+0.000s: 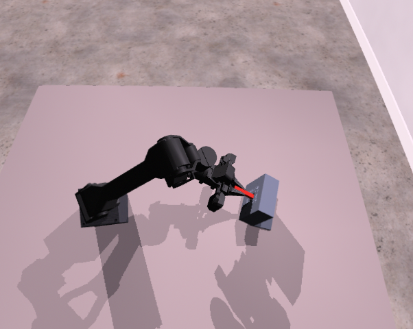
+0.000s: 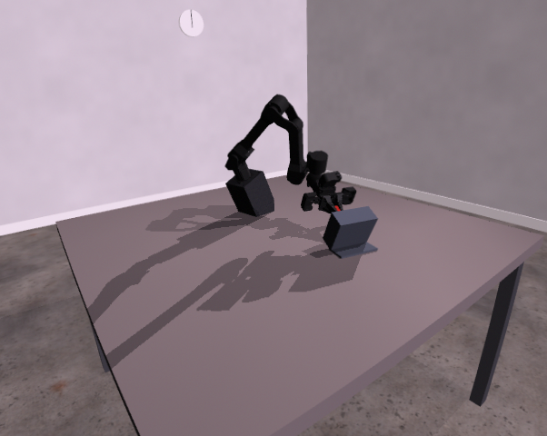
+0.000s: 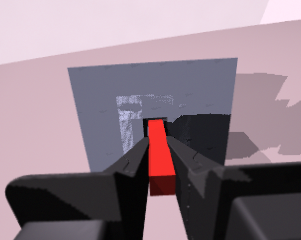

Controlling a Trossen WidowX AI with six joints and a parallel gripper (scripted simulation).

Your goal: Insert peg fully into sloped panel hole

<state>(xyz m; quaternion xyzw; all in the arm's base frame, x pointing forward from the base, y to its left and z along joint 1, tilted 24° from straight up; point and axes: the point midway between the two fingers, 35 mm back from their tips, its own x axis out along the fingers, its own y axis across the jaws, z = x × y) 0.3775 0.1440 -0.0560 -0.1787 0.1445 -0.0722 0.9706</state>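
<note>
1. Red peg (image 3: 158, 150) sits clamped between the two black fingers of the gripper (image 3: 158, 172); the jaws are closed on its sides, with its near end sticking out behind them, probably so the free front length can go into the panel unobstructed.
2. In the wrist view the peg points straight at the dark square hole (image 3: 154, 121) in the grey panel (image 3: 100, 95), and its far tip seems to be at or just inside the mouth; how deep it has gone cannot be told.
3. From the top view the peg (image 1: 244, 191) bridges the gap between gripper (image 1: 234, 187) and panel (image 1: 261, 196), most of its length outside, so I judge the insertion as barely begun.
4. The arm (image 2: 283, 122) reaches down from a high elbow with the wrist tilted, likely to match the peg's axis to the slope of the face.
5. Nearby stand only the base (image 2: 250, 192), the panel's foot plate (image 2: 358, 251) and the table (image 2: 405, 300); shadows fall across it.
6. Likeliest obstacle: the fingertips, which may meet the panel face before the peg is fully home. A slight misalignment could also jam the peg on the hole's edge.
</note>
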